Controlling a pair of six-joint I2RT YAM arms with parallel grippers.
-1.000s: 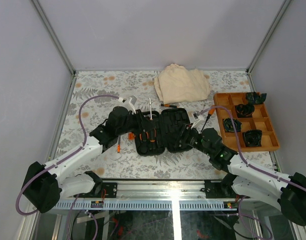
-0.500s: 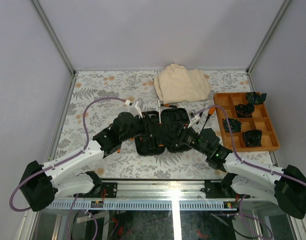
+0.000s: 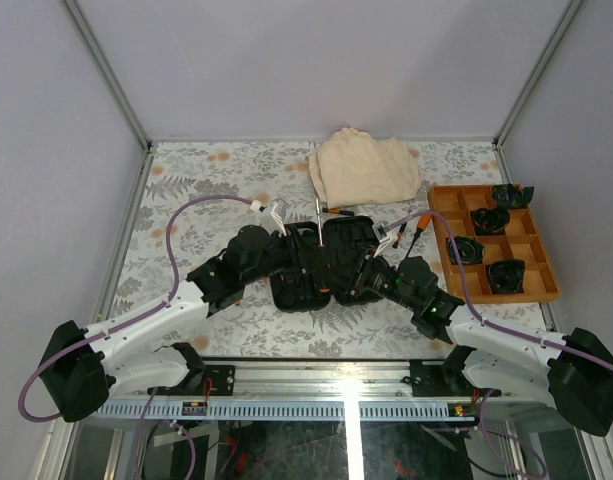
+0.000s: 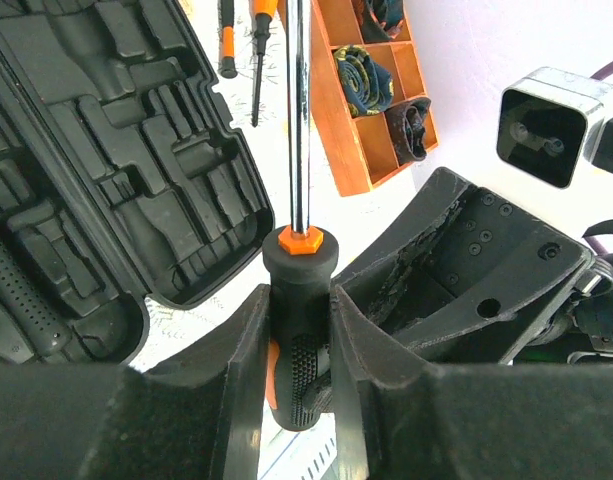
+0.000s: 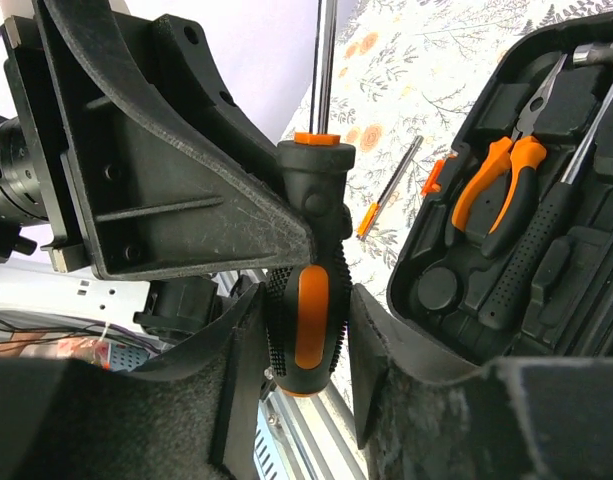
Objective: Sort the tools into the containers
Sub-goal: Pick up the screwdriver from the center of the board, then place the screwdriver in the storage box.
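Observation:
A black-and-orange screwdriver (image 3: 319, 225) is held nearly level over the open black tool case (image 3: 351, 232), shaft pointing to the back. My left gripper (image 4: 299, 300) is shut on the shaft end of its handle (image 4: 301, 280). My right gripper (image 5: 304, 310) comes from the other side, and its fingers hug the far, orange-striped end of the same handle (image 5: 311, 310). In the right wrist view, orange-handled pliers (image 5: 496, 190) and a little hammer (image 5: 551, 225) lie in the case's moulded slots (image 5: 456, 290). Two more screwdrivers (image 4: 227, 45) lie on the table beyond the case.
A wooden compartment tray (image 3: 531, 292) with dark bundles stands at the right. A beige folded cloth (image 3: 364, 168) lies at the back. A thin orange-tipped tool (image 5: 386, 190) rests on the flowered table left of the case. Grey walls close in both sides.
My left arm has carried the screwdriver rightward over the case. My right gripper has moved in and narrowed its fingers around the far end of the handle.

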